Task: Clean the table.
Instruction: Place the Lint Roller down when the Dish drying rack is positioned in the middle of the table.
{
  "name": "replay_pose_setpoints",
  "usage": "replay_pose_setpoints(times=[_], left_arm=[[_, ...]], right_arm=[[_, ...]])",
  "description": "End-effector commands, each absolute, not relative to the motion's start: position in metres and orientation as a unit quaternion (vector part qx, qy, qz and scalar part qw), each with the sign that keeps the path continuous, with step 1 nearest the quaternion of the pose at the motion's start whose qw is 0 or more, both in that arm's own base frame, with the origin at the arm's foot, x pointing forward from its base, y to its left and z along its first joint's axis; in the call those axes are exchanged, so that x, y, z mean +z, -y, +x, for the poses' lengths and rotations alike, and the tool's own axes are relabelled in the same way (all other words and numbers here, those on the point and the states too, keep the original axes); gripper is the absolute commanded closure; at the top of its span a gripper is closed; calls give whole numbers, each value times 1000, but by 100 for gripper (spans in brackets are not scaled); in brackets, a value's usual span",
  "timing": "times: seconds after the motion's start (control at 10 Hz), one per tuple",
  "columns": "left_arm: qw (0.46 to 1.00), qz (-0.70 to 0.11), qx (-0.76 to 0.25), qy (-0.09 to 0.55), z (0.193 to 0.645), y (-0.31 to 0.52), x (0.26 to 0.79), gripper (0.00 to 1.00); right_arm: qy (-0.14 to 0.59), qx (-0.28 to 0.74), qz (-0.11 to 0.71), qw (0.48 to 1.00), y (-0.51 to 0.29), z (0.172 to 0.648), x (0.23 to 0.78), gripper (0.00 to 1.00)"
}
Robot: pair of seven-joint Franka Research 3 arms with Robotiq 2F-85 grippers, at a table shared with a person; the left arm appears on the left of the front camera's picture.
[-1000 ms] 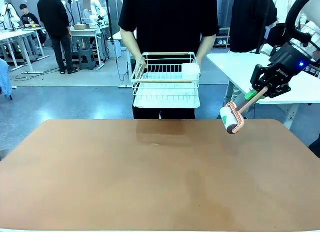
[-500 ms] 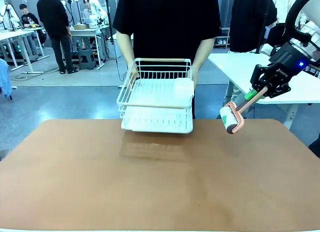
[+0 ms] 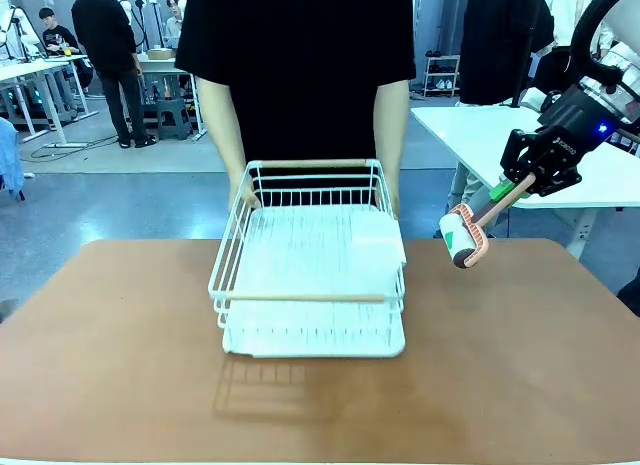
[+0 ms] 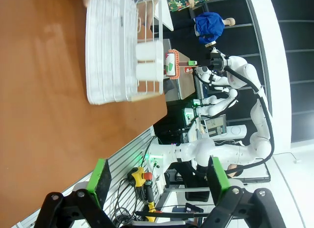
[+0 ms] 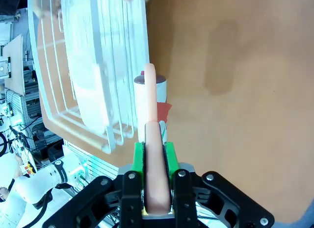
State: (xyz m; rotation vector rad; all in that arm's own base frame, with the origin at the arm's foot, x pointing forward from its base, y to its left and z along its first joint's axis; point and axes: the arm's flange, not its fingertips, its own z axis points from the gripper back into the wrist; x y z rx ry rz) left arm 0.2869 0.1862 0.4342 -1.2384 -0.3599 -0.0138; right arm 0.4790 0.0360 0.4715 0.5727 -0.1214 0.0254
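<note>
The left pincer (image 4: 156,181) sits nearest, its green-padded fingers spread wide with nothing between them, hovering off the surface's (image 3: 120,365) near left edge and looking along the bare reddish top.

Further in, a white wire rack (image 3: 310,285) is over the middle of the surface, a person's hands (image 3: 243,193) gripping its far rim. Whether it is fully set down I cannot tell.

The right pincer (image 3: 510,190) is clamped on the wooden handle of a lint roller (image 3: 462,237), raised above the far right corner. The handle slants down and toward the middle, so the roller head hangs just beside the rack's right side, apart from it. The open top lies below and nearer than the roller; a downward, inward stroke looks like the coming move, and the right arm is plainly the closer one.
</note>
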Motion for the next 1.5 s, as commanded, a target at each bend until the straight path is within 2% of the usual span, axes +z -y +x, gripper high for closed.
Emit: replay_pose_setpoints(times=[0.0, 1.4], left_arm=[[793, -583, -16, 175, 285, -189, 434, 0], [793, -583, -16, 175, 285, -189, 434, 0]], right_arm=[[61, 17, 292, 954, -37, 481, 474, 79], [61, 17, 292, 954, -37, 481, 474, 79]])
